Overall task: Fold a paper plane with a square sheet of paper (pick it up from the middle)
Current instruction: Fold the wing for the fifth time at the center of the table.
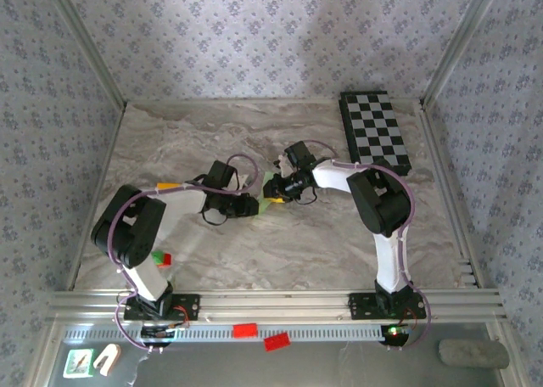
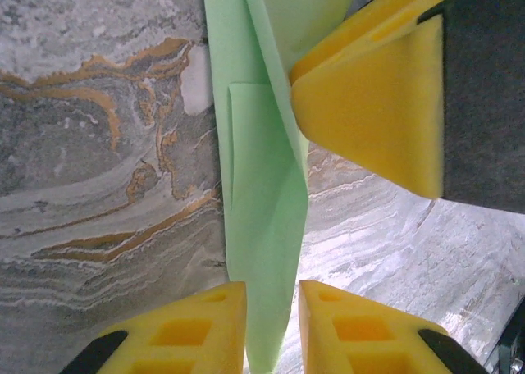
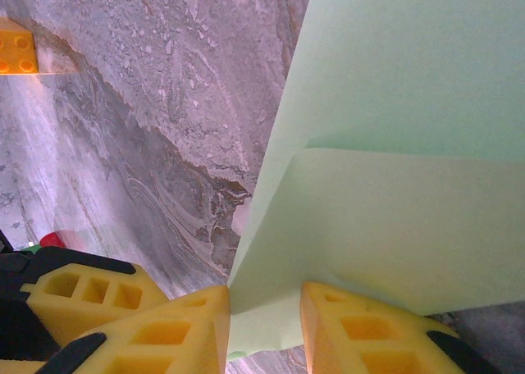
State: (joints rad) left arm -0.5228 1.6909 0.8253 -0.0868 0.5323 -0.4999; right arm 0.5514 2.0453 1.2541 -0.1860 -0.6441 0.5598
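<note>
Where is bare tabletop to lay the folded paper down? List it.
Bare marble lies between the two arm bases along the near edge of the table, and at the far left toward the back wall. It is crowded mid-table, where both grippers meet at the paper, and by the checkered board.

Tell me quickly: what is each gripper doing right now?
Left gripper: shut on the folded green paper.
Right gripper: shut on the same paper.

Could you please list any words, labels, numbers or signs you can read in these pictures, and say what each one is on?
None can be read.
The green sticker on the near ledge carries a mark too small to read.
The red tags on the rail look blank.
The folded green paper and the checkered board carry no print.
</note>
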